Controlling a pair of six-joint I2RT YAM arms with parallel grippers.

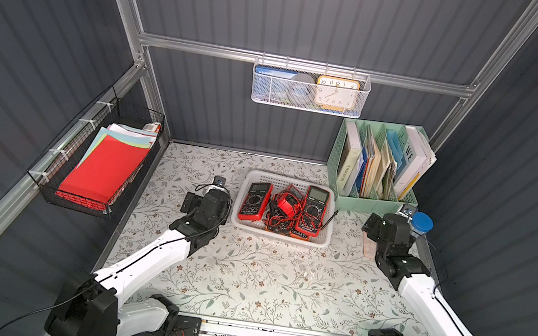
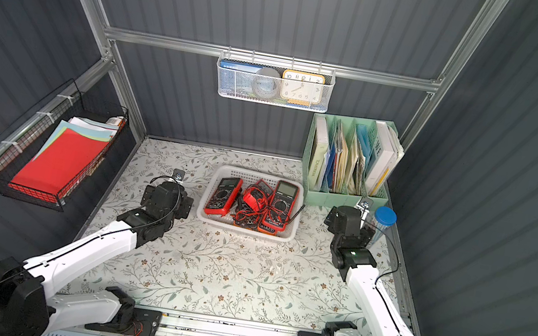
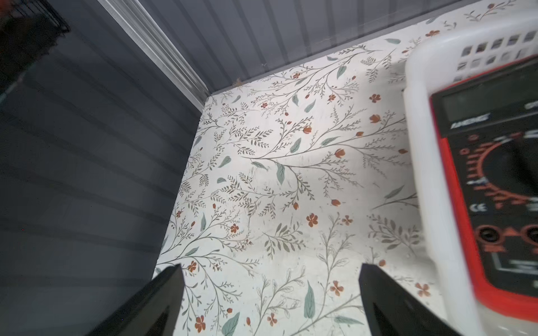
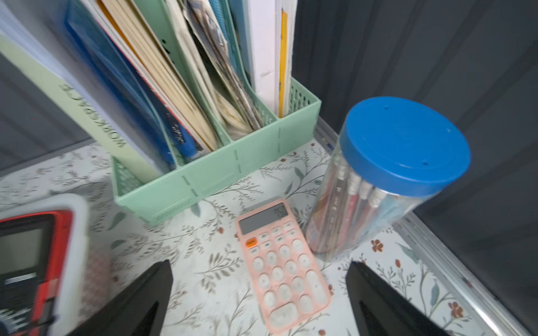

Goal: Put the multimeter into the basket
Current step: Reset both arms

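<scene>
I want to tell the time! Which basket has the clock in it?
The white wire-mesh basket hung on the back rail; only it holds an orange clock.

**Both arms out, both claws wide**

My left arm [image 1: 148, 259] stretches forward and inward from its base, white link leading to the black left wrist [image 1: 207, 205], which is folded downward at the end. My right arm [image 1: 423, 298] does much the same on its own side, with the right wrist [image 1: 393, 234] also bent down. In both top views the wrists hide the claws from me. On the wrist cameras I see the left claw [image 3: 269, 270] spread wide, its black fingers [image 3: 151, 305] well apart and gripping nothing. The right claw [image 4: 260, 264] is spread just as wide, fingers [image 4: 131, 305] apart, also gripping nothing.
</scene>
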